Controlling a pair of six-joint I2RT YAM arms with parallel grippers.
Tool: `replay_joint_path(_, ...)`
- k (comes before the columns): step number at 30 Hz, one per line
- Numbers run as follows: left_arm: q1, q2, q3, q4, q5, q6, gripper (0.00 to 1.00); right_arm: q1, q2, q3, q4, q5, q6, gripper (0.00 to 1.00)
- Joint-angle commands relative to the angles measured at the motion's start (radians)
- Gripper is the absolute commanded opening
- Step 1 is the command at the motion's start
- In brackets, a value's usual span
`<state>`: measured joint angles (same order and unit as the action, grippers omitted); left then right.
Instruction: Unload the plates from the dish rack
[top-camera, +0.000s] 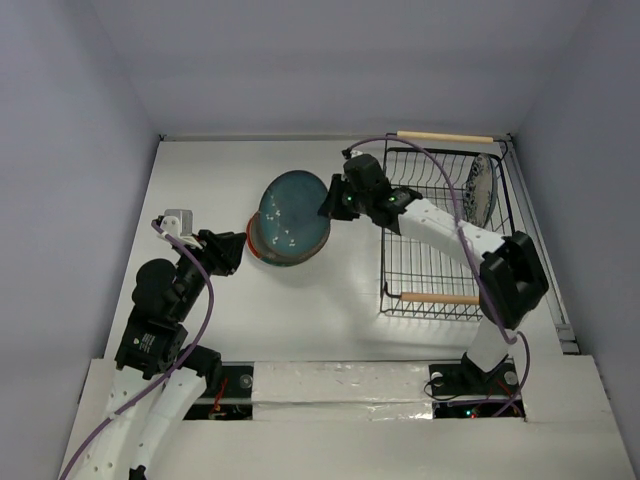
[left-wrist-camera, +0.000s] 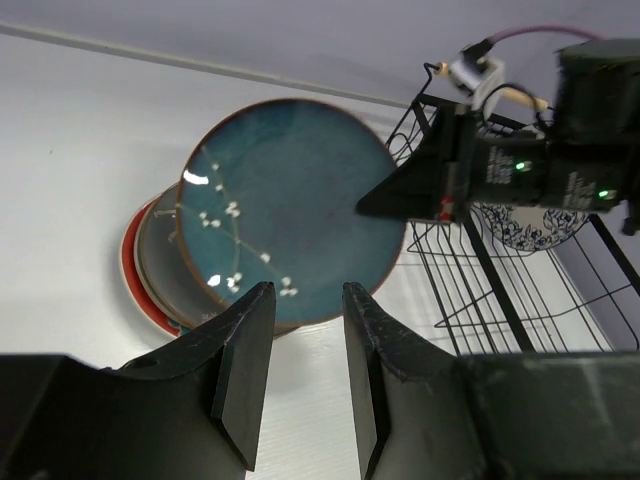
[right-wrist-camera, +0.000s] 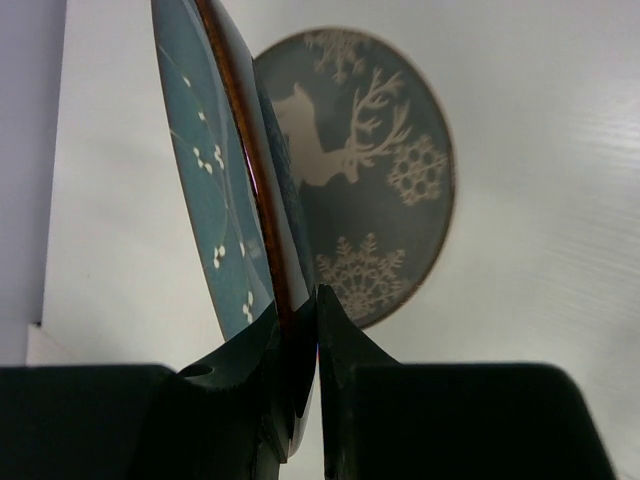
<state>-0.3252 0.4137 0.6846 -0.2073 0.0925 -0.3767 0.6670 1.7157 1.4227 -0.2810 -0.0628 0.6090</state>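
The dark teal plate (top-camera: 293, 215) was out of the dish rack (top-camera: 384, 240) and held tilted on edge over the white surface (top-camera: 200, 180), left of the rack and above a stack of plates already lying flat there. It was a round plate with a glossy blue-green face, a thin line bearing small white blossom dots across it, and a brown rim. The right pincer (top-camera: 338, 198) was clamped on its right-hand rim; the right wrist view showed both fingers pressed against the plate's edge, one on each face. Whether its lower edge touched the stack could not be told. The top of the stack was the grey-brown deer plate (right-wrist-camera: 370, 170), showing a pale stag and snowflake motifs, and beneath it a red plate (left-wrist-camera: 135, 270) showed only as a crescent at the left. The rack was a black wire basket with two pale wooden rod handles (top-camera: 445, 137), one at the far end and one at the near end. One plate stood upright at its far right side: a white plate (top-camera: 483, 190) with a blue floral pattern. The left pincer (top-camera: 225, 250) was near the stack's left edge, its jaws apart with nothing between them, touching no plate.
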Motion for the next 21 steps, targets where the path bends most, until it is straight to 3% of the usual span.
replay_joint_path(1, -0.003, -0.012, 0.007, 0.036, 0.000, -0.001, 0.30, 0.000, -0.018, 0.028, 0.359, -0.097, 0.179, 0.00)
replay_joint_path(8, -0.003, -0.010, 0.007, 0.036, 0.001, -0.001, 0.30, 0.000, 0.081, -0.027, 0.465, -0.132, 0.275, 0.00)
replay_joint_path(19, -0.003, -0.010, 0.007, 0.037, 0.001, -0.001, 0.30, 0.000, 0.150, -0.080, 0.450, -0.127, 0.268, 0.11)
replay_joint_path(21, -0.003, -0.010, 0.007, 0.037, 0.001, 0.001, 0.30, 0.000, 0.150, -0.091, 0.453, -0.124, 0.267, 0.16)
